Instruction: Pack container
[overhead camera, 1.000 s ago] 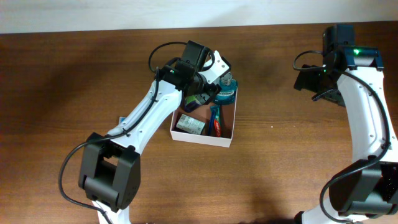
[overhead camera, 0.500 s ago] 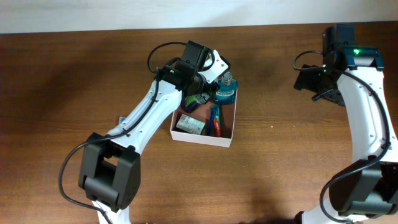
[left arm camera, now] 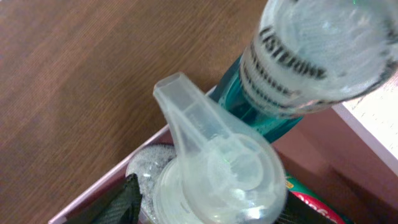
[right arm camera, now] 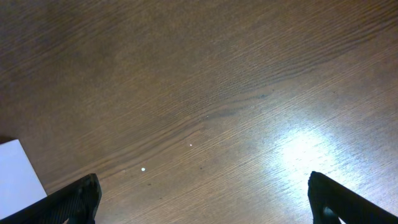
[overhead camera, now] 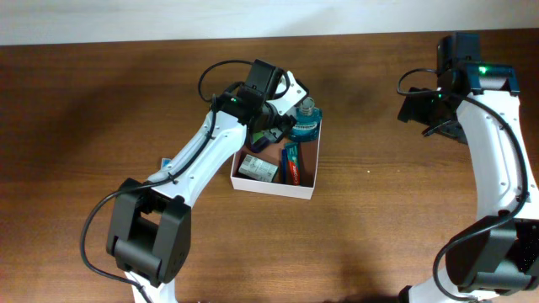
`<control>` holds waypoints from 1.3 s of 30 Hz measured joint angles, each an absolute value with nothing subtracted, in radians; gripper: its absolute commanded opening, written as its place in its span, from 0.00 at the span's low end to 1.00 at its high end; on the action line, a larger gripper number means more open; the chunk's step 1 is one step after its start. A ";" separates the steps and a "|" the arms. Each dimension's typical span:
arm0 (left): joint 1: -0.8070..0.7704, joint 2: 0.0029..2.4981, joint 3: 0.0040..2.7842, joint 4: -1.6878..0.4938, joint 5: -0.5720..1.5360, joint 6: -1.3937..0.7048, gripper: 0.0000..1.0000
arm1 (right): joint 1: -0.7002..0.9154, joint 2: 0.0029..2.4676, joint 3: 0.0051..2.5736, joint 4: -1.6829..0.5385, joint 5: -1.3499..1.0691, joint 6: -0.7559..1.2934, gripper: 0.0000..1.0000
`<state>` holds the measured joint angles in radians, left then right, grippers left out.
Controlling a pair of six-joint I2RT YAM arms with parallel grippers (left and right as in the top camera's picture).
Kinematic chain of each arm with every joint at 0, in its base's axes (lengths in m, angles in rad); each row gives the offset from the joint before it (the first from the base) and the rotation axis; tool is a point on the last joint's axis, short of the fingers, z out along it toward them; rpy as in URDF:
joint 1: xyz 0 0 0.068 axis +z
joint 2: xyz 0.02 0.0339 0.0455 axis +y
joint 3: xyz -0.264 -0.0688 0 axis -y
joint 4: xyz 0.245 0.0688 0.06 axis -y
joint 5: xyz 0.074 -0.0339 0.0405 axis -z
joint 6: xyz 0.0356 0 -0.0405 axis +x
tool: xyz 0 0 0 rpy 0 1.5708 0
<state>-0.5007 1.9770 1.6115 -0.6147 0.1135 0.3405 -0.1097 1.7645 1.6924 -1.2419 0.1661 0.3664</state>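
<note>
While we look down from overhead, the container (overhead camera: 271,187) sits on the table (overhead camera: 101,101) just toward 9 o'clock from the middle of the picture, its white walls framing a reddish-brown floor. A teal mouthwash bottle (overhead camera: 306,123) stands at its 1 o'clock corner. A white packet (overhead camera: 257,170) lies toward 7 o'clock, and a red-and-green tube (overhead camera: 291,163) lies along the 3 o'clock side. The left end effector (overhead camera: 268,133) hangs over the container's 11 o'clock part, just beside the mouthwash bottle. Its wrist hides the fingers, so from here we cannot tell how they stand. The right end effector (overhead camera: 440,124) is out at 2 o'clock in the picture, over bare table and well apart from the container.

From the left wrist, the mouthwash bottle fills the 1 o'clock corner, its clear cap lettered LISTERINE and its teal body running down inside the container's wall. At 6 o'clock we see a clear-capped bottle (left arm camera: 214,177), its spout pointing toward 11 o'clock. A dark finger (left arm camera: 118,204) shows at 7 o'clock against the cap, and a sliver of the other shows at 5 o'clock. The left end effector is pinching this bottle over the container.

From the right wrist, the two fingers (right arm camera: 78,202) stand spread wide at 7 and 5 o'clock, with only wood grain between them. A white corner (right arm camera: 15,171) shows at 9 o'clock; we cannot tell what it belongs to.
</note>
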 measured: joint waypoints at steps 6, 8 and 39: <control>-0.492 1.977 1.611 -0.590 0.110 0.351 0.42 | -0.110 1.765 1.692 -1.242 0.167 0.366 0.99; -0.487 1.977 1.611 -0.582 0.111 0.350 0.35 | -0.110 1.765 1.692 -1.242 0.166 0.366 0.99; -0.460 1.997 1.611 -0.529 0.075 0.321 0.45 | -0.110 1.765 1.692 -1.242 0.166 0.366 0.99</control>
<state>-0.4603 1.9968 1.6108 -0.5285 0.0746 0.3206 -0.1097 1.7645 1.6924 -1.2419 0.1661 0.3664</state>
